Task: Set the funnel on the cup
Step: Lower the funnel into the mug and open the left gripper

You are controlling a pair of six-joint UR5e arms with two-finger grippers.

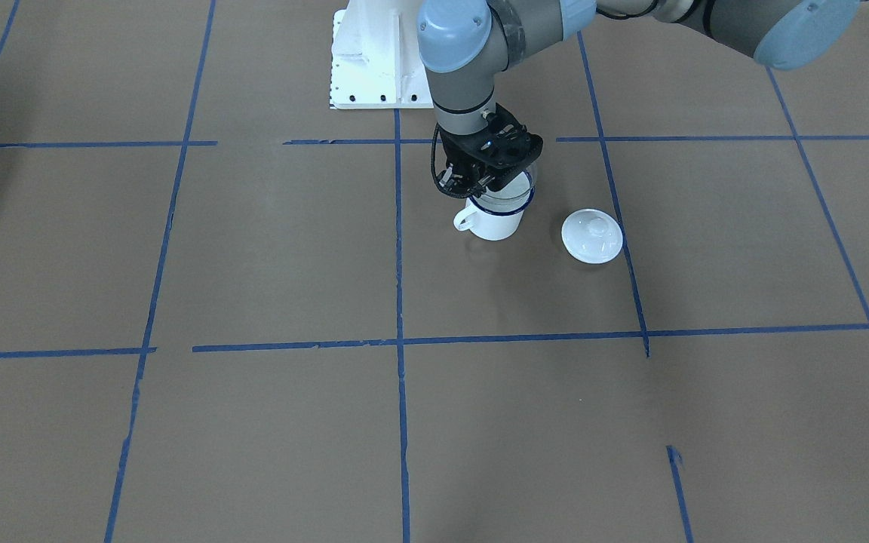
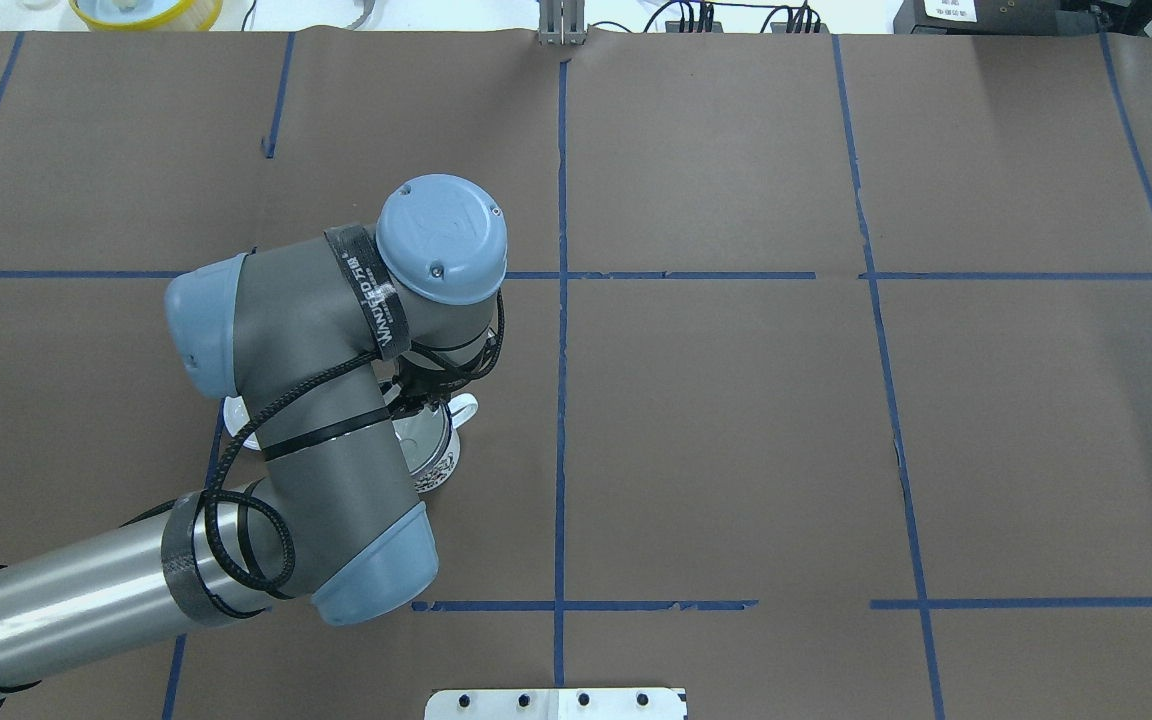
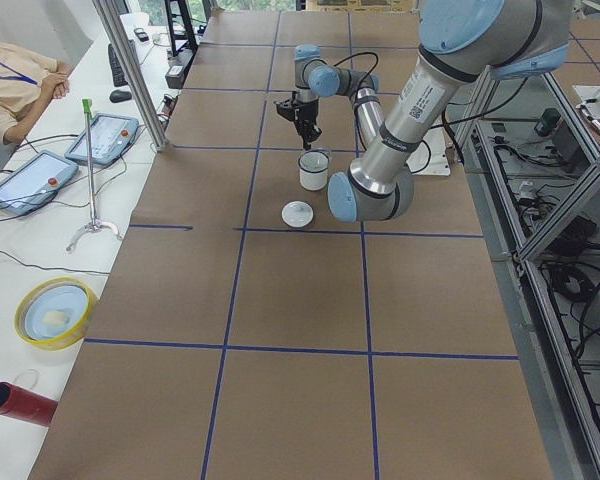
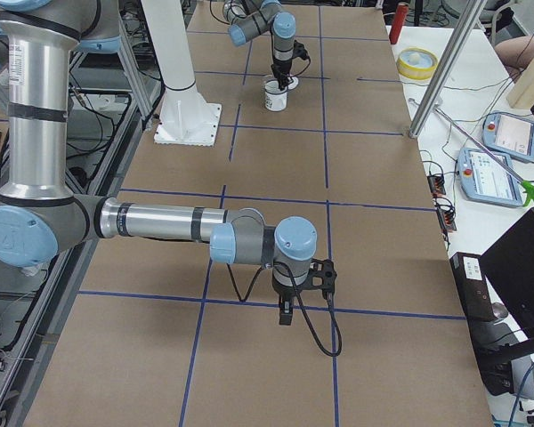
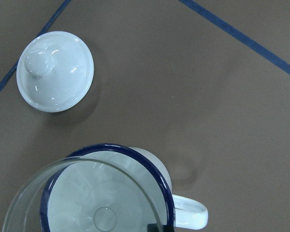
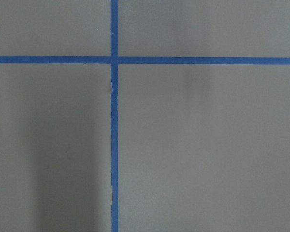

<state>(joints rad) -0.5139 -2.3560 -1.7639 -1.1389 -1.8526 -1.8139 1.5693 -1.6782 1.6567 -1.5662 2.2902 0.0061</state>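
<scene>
Funnel [image 5: 87, 198], cup [image 1: 491, 224], white-lettered arm strap [image 2: 377, 297]

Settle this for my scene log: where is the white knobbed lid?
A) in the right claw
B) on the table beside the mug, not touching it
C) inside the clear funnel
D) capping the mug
B: the lid lies knob-up on the table, apart from the cup, whose mouth sits under the funnel.

The cup [image 1: 491, 224] is standing on the table [image 1: 253, 264] with its handle pointing to the robot's right, the funnel [image 5: 101, 215] is resting on its mouth as the left gripper [image 1: 483, 181] starts to let go, and the lid [image 1: 591, 236] is lying just beside the cup on the robot's left.
</scene>
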